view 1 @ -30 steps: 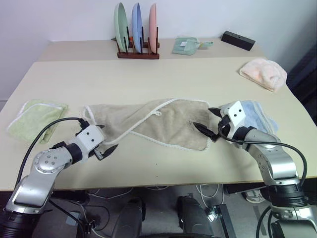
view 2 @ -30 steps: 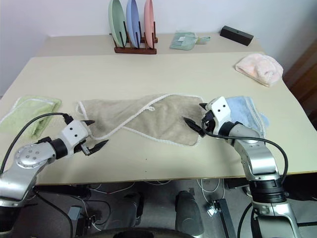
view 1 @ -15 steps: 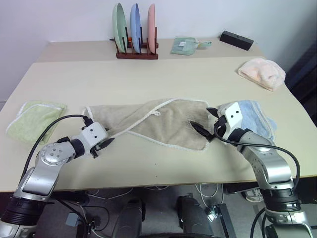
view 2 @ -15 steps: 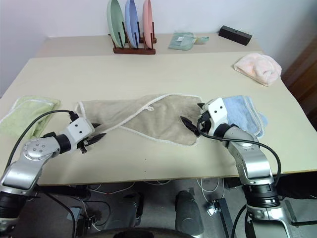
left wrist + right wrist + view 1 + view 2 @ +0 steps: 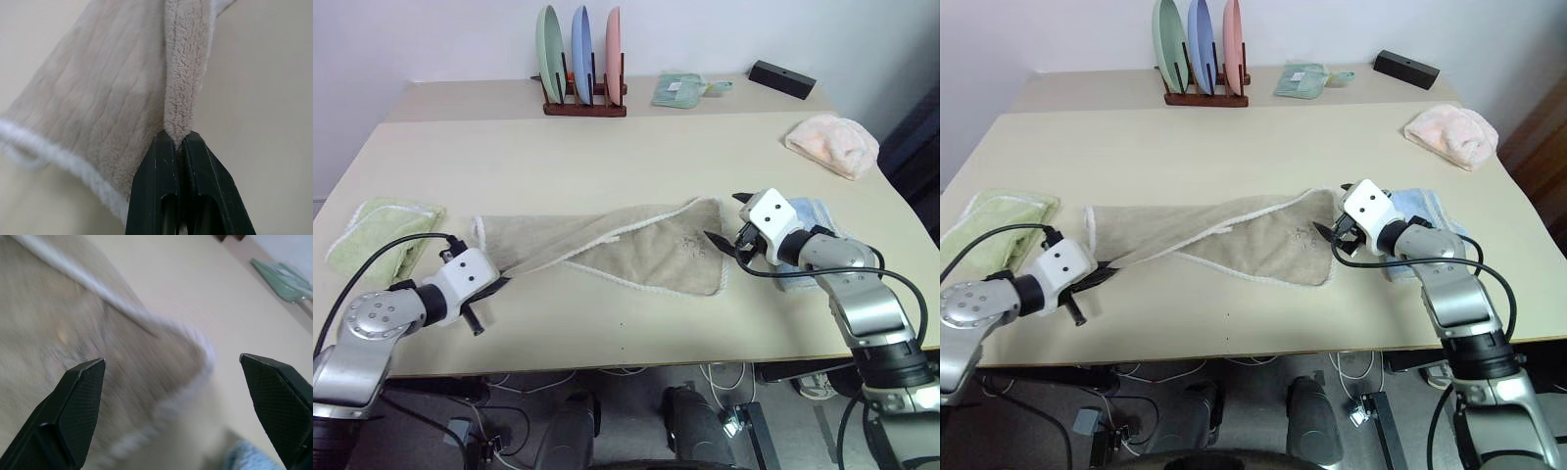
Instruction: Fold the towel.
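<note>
Left fingers clamped on towel edge; right fingers spread wide over far corner, bare counter beyond.

Even, diffuse overhead light is filling the scene brightly, with only soft, faint shadows lying under the cloths and no glare on the table. The right wrist view is smearing the towel with motion blur, while the left wrist view is staying sharp.

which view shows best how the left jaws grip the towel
The left wrist view: the left gripper is shut on a pinched ridge of the towel, seen close. The two head views show that grip small and far off; the right wrist view shows another part of the towel.
</note>
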`<state>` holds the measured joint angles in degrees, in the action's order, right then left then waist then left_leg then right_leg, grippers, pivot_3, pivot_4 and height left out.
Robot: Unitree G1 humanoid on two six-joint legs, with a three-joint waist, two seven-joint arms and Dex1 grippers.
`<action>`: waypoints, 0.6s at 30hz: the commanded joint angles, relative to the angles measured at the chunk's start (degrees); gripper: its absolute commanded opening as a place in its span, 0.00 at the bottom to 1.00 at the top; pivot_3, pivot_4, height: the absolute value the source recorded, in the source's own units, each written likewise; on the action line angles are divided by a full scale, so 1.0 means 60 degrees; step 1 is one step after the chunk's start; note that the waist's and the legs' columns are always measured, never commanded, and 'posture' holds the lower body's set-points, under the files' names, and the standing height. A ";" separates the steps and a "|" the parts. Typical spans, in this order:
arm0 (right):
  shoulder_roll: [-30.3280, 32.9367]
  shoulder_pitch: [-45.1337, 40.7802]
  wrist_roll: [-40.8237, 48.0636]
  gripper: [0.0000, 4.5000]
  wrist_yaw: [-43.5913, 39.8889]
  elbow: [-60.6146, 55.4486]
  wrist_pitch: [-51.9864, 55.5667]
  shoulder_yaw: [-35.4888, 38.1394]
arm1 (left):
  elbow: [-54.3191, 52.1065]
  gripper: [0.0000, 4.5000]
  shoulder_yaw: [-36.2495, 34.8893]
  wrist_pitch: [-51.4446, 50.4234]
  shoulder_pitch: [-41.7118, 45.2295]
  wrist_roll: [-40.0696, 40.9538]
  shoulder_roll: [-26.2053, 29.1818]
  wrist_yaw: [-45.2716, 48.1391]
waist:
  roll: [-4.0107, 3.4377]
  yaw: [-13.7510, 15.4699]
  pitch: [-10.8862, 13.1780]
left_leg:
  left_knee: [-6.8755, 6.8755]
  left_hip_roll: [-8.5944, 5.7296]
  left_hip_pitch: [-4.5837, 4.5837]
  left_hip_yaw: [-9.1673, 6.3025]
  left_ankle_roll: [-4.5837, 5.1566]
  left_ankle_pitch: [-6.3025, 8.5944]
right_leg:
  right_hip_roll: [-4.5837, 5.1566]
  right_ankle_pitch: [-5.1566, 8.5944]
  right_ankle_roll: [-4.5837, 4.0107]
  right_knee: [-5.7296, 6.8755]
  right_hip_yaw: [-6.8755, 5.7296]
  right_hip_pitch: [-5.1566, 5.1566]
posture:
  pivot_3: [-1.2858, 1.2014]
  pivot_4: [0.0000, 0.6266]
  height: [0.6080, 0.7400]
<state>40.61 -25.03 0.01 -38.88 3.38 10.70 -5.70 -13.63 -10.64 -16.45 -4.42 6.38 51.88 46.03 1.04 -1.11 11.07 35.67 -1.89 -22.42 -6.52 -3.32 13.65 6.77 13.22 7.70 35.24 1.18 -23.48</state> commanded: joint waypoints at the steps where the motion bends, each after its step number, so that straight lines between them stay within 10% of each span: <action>1: 0.0016 -0.0777 -0.0471 1.00 -0.0263 0.1168 -0.1135 -0.0259 | 0.0247 0.03 -0.0502 0.0527 -0.0079 -0.0280 0.0200 -0.0154 | 0.0000 0.0010 0.0000 | 0.0001 0.0000 0.0001 -0.0001 0.0000 0.0000 | 0.0000 0.0000 0.0001 0.0000 -0.0001 0.0002 | 0.52 0.24 1.00; 18: -0.1786 -0.5376 -0.1943 1.00 -0.0678 0.8823 -0.5085 -0.1470 | 0.1269 0.03 -0.0246 0.2029 -0.0490 -0.0677 -0.0050 -0.0165 | -0.0012 -0.0259 0.0008 | -0.0021 0.0000 0.0003 -0.0001 -0.0001 -0.0001 | -0.0001 -0.0017 0.0026 0.0003 0.0002 -0.0012 | 0.52 0.24 1.00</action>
<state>30.02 -55.33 -11.06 -42.67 54.52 -17.53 -14.50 -6.07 -11.99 -5.13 -7.41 2.67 51.63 45.00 0.97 -2.66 11.12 35.53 -1.89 -22.40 -6.53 -3.33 13.65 6.76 13.12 7.85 35.26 1.19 -23.55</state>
